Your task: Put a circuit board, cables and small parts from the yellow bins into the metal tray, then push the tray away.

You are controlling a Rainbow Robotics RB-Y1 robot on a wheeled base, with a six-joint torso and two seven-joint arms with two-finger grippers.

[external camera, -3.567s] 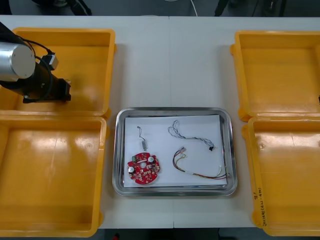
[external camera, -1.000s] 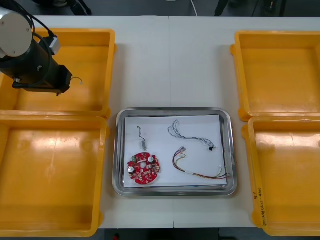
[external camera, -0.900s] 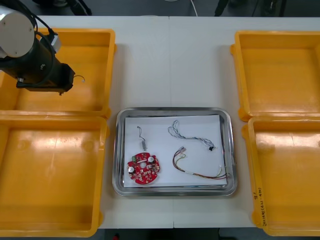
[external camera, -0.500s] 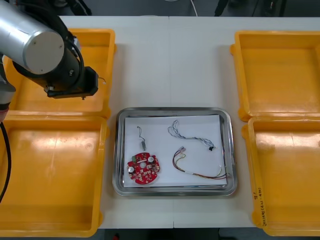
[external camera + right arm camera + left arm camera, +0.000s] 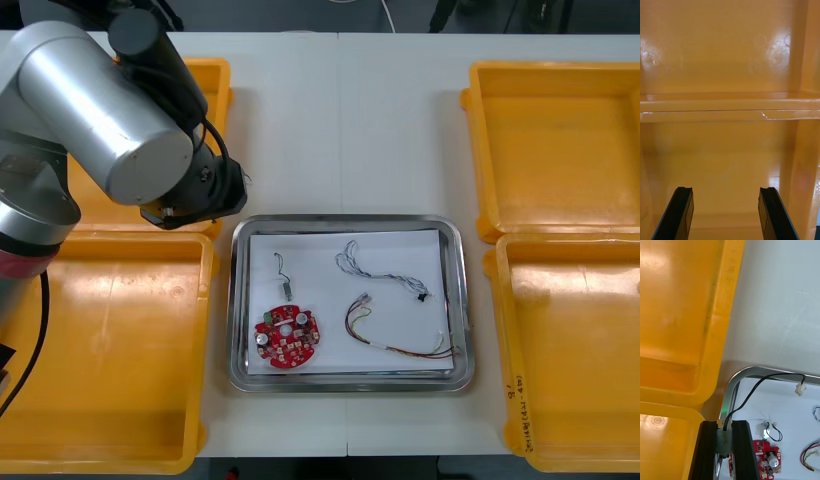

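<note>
One black cable [image 5: 763, 384] is pinched in the left gripper [image 5: 724, 427] at the far-left corner of the metal tray [image 5: 752, 370]. Best carry it past the rim, clear of the circuit board [image 5: 765, 457], before releasing. The right gripper [image 5: 725, 195] hovers, fingers apart, over a yellow bin [image 5: 730, 56].

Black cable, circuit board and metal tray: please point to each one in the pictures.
black cable [image 5: 800, 390], left wrist view, on the white plug at its free end
circuit board [image 5: 289, 338], front view, on its middle
metal tray [image 5: 350, 221], front view, on its far rim
</note>
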